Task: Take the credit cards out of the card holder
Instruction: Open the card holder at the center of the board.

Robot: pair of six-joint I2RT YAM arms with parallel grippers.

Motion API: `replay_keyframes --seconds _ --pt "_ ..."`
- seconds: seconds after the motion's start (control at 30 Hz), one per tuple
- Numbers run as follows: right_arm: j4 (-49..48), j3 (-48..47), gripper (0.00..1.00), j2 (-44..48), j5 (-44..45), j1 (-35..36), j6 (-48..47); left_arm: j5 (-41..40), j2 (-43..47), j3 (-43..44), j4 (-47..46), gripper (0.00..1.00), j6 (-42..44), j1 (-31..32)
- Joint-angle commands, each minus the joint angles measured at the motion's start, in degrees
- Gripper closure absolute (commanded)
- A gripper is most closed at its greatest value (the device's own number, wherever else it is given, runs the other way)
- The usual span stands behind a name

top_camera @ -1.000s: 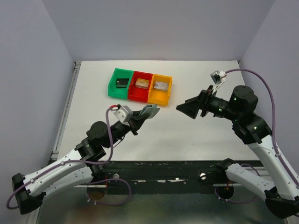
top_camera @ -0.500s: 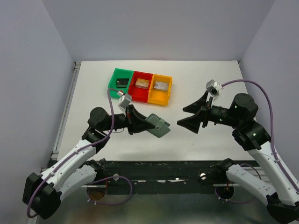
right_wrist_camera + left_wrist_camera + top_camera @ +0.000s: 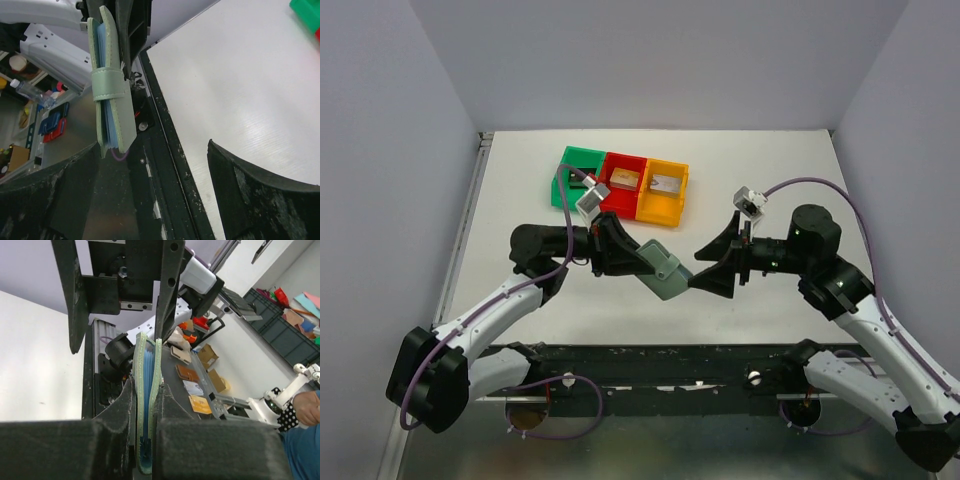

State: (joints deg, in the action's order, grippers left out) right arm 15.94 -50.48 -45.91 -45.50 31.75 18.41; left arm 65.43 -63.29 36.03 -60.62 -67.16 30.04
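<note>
The left pincer (image 3: 638,262) was clamped on the folded card holder (image 3: 663,275) above the table (image 3: 760,170), and the right pincer (image 3: 698,268) gaped wide just beside it. From the left wrist, the holder stood edge-on between pinching fingers (image 3: 117,410). From the right wrist, its tab (image 3: 107,82) was strapped around it.

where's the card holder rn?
The card holder is mid-frame in the top view, held in mid-air by the left tool, nearer than the coloured bins; the open right tool is just to its right.
</note>
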Motion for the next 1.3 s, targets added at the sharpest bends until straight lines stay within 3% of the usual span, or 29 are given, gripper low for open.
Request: replay_keyframes --seconds 0.0,0.4,0.63,0.97,1.17,1.27 --pt "-3.5 -2.2 0.07 -2.2 -1.7 2.6 0.7 2.2 0.6 2.4 -1.1 1.00 0.7 -0.3" --pt "-9.4 -2.5 0.09 -4.9 -3.4 4.9 4.5 0.8 4.0 3.4 11.7 1.00 9.2 -0.3" --pt "-3.1 -6.3 0.14 -8.1 -2.1 7.9 0.5 0.2 4.1 4.2 13.1 0.99 9.9 -0.3" --pt "1.2 -8.1 0.35 -11.3 0.8 10.9 -2.0 -1.2 4.5 5.5 14.9 0.94 11.3 -0.3" --pt "-0.2 -7.5 0.55 -11.7 1.2 11.1 -0.6 -2.1 4.8 5.7 16.2 0.91 12.0 -0.3" --pt "-2.1 -6.7 0.66 -12.0 1.5 11.1 1.7 -2.8 5.1 5.5 17.2 0.78 12.8 -0.3"
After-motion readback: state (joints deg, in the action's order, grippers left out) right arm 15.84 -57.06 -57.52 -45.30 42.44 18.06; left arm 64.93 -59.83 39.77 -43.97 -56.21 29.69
